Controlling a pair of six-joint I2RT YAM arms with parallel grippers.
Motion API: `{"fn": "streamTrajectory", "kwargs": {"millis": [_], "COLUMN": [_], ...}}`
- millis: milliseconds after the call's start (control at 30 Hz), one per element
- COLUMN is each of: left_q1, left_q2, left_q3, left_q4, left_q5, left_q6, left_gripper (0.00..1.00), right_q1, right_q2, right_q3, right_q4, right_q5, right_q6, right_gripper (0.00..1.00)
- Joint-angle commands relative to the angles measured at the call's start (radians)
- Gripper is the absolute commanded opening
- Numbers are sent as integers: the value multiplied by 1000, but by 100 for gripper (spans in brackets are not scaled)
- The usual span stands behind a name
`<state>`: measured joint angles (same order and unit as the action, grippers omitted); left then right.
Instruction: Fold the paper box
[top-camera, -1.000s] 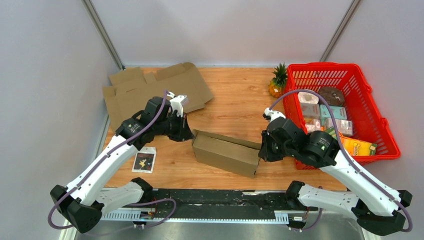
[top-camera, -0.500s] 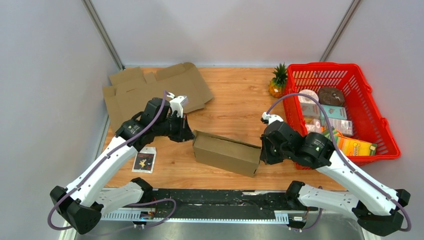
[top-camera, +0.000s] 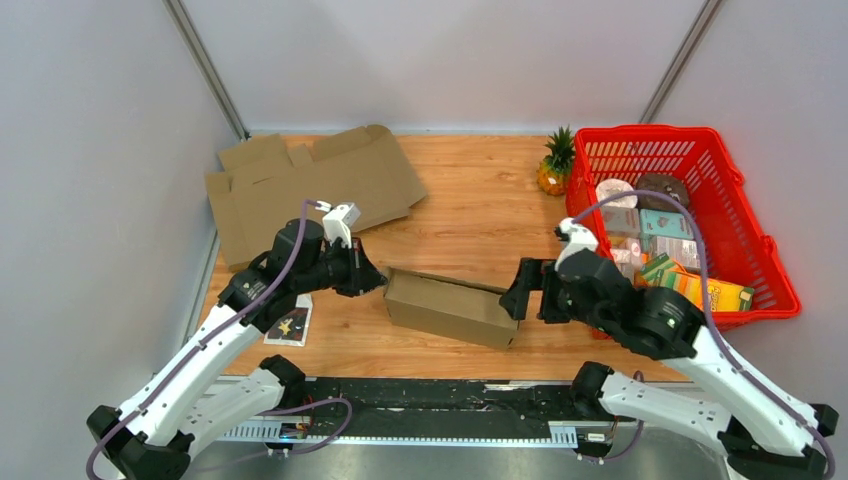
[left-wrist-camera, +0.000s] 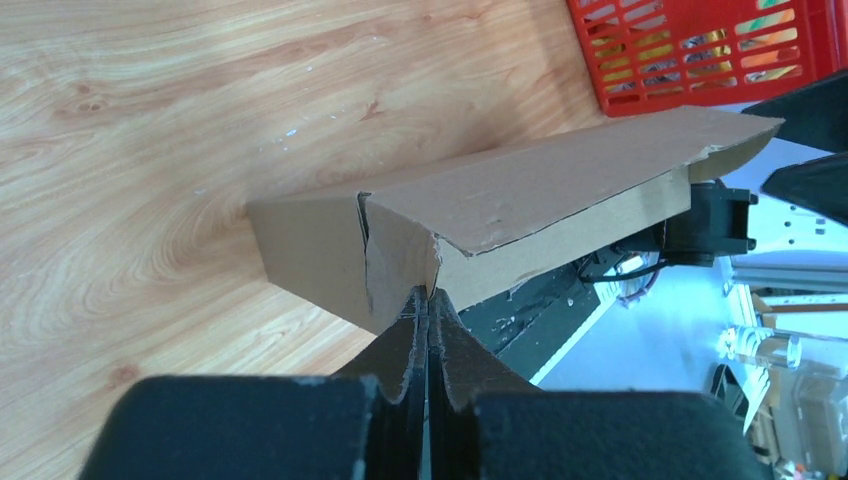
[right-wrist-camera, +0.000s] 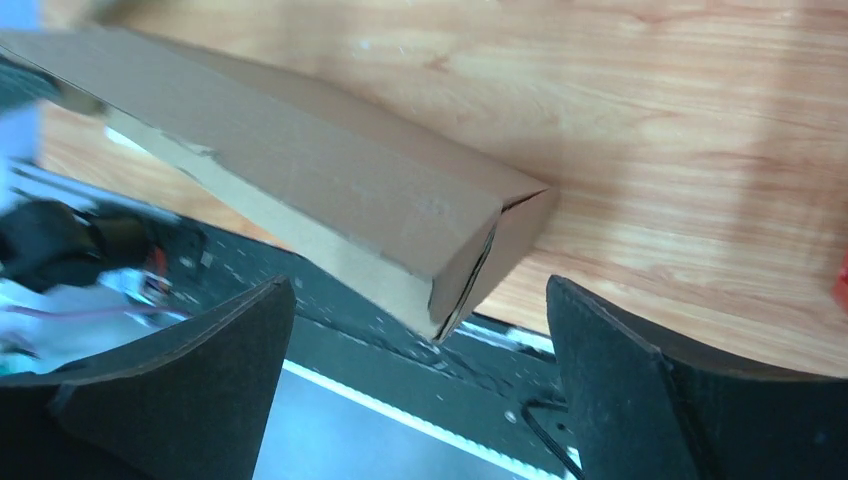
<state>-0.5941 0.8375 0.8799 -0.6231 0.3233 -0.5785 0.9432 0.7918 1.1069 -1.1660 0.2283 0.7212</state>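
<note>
The paper box (top-camera: 448, 308) is a long brown cardboard box held up above the wooden table between the arms, its top flap slightly raised along the far edge. My left gripper (top-camera: 381, 281) is shut, its tips pinching the edge of the box's left end (left-wrist-camera: 400, 265) at the seam of the end flap. The box's cardboard edge is between its fingers (left-wrist-camera: 405, 345). My right gripper (top-camera: 530, 295) stands wide open just off the box's right end (right-wrist-camera: 500, 250). That end lies ahead of the right gripper (right-wrist-camera: 420, 285), between its spread fingers (right-wrist-camera: 620, 370), touching neither.
Flat cardboard sheets (top-camera: 310, 180) lie at the back left. A red basket (top-camera: 650, 131) full of groceries stands at the right, with a small pineapple (top-camera: 555, 165) beside it. A small black packet (top-camera: 288, 322) lies under the left arm.
My right gripper has opened wide at the box's right end. The left arm has turned a little, staying shut at the box's left end.
</note>
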Motion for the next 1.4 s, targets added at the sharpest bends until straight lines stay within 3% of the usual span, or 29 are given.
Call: {"fn": "streamTrajectory", "kwargs": {"millis": [0, 133, 300, 633, 833, 1000, 1167, 1267, 1367], "left_q1": [-1, -3, -10, -16, -21, -21, -19, -21, -21], "left_q2": [-14, -29, -51, -32, -15, -8, 5, 8, 5], "left_q3": [-39, -56, -67, -45, -18, -16, -15, -15, -15], "left_q4": [-20, -7, -4, -12, -41, -36, -35, -33, -17], "left_q5": [-50, -61, -113, -113, -127, -128, -122, -116, -98], "left_q6": [-41, -79, -113, -130, -118, -119, -119, -121, -127], "left_gripper": [0, 0, 0, 0, 0, 0, 0, 0, 11], "right_q1": [3, 2, 0, -73, -151, -286, -297, -297, -296], "right_q2": [-152, -195, -47, 87, 78, 153, 214, 227, 222], "right_q3": [-85, -113, -76, -41, 11, 47, 41, 13, -27], "right_q4": [175, 200, 224, 321, 328, 336, 382, 423, 436], "right_q5": [118, 212, 218, 226, 190, 42, 29, 10, -6], "right_q6": [217, 395, 477, 380, 253, 170, 144, 138, 147], "right_gripper": [100, 100, 100, 100, 100, 100, 100, 92, 83]}}
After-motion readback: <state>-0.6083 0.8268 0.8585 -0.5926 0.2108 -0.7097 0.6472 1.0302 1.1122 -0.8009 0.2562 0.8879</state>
